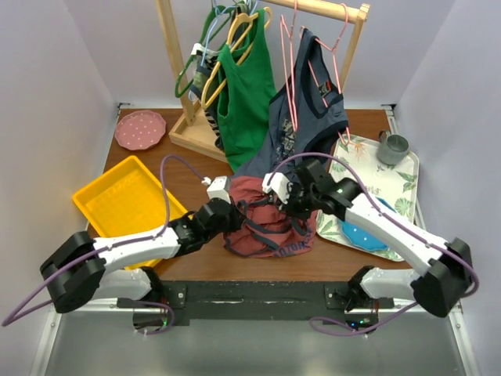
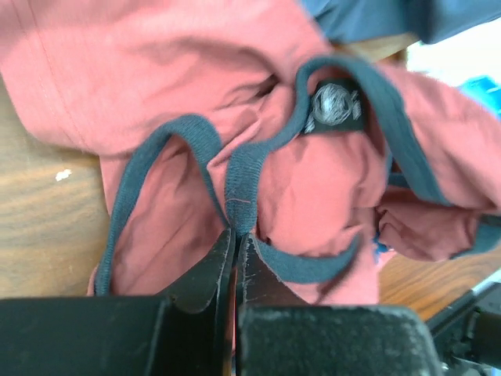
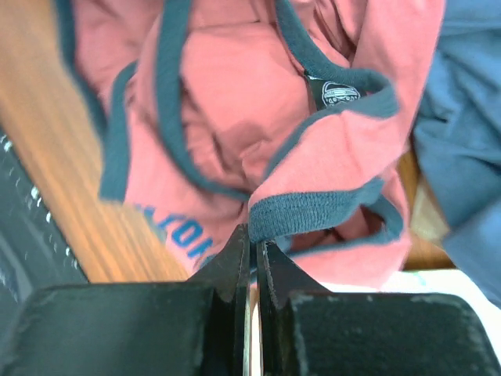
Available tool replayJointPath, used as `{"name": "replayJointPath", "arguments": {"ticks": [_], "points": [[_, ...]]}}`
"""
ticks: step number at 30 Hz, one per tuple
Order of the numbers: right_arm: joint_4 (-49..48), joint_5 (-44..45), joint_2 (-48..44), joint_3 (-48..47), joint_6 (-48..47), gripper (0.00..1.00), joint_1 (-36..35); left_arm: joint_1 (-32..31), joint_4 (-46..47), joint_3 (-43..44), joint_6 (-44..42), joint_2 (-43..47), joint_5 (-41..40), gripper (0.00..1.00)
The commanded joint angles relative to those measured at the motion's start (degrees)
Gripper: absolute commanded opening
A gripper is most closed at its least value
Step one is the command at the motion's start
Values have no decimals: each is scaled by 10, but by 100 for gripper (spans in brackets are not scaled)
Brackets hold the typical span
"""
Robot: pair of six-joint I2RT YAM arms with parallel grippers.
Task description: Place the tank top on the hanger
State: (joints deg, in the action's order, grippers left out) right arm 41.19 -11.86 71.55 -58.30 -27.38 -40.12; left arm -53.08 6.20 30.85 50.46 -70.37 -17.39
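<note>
L fingers [image 2: 232,252] are pinched tight on a navy-trim strap of the red tank top [image 1: 270,229], w/ no gap btw the tips in the wrist view. R fingers [image 3: 249,244] are closed to a sliver and grip a ribbed navy edge of the same top, red fabric folded over it. Both arms reach in from the near edge and meet over the shirt.

The tank top is bunched in a heap on the wood desk [image 1: 205,268], centre-front, btw the two arms. Straps are looped and tangled, the neck label shows inside the collar, and some blue lettering sits on the lower part. Its R side lies just beside the floral tray [image 1: 407,176].

On that tray a blue item [image 1: 365,236] is partly hidden under the R arm, w/ a grey mug [image 1: 393,149] at the far corner. A yellow tray [image 1: 125,200] sits L of the heap. A pink dotted plate [image 1: 140,129] is at the far-L corner.

At the back stands a wooden rack [image 1: 185,117]. A pink hanger [image 1: 292,78] hangs steeply from its rail, against the navy tank top [image 1: 301,129], whose hem drops to the red heap. A 2nd pink hanger [image 1: 338,59] hooks nearer the R post; can't tell which one carries the navy top. Farther L, a green tank top [image 1: 246,98] hangs w/ a yellow hanger [image 1: 235,43] and green hangers [image 1: 202,47].
</note>
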Motion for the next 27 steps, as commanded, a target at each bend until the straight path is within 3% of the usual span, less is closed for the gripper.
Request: {"name": "replayJointPath", "arguments": {"ticks": [1,5,11,15,18,23,27], "points": [[120,-35,-73,-49,-83,0,-2,9,-3,6,-49,89,-4,0],[187,-52,-118,-88,-124,0,13,9,-98,21,-93,216,1,0],[301,-164,-126,-247,-158,0,81,9,-195,109,-165,341,66,0],[338,-215,-109,-384,-154,0,129,9,-268,253,-200,336,105,0],[336,-229,-102,-420,-138,0,159,9,-319,328,-216,323,101,0],[265,-166,-116,-349,-85,0,172,9,-330,332,-218,324,82,0],[202,-118,-142,-212,-80,0,172,9,-279,234,-190,322,92,0]]}}
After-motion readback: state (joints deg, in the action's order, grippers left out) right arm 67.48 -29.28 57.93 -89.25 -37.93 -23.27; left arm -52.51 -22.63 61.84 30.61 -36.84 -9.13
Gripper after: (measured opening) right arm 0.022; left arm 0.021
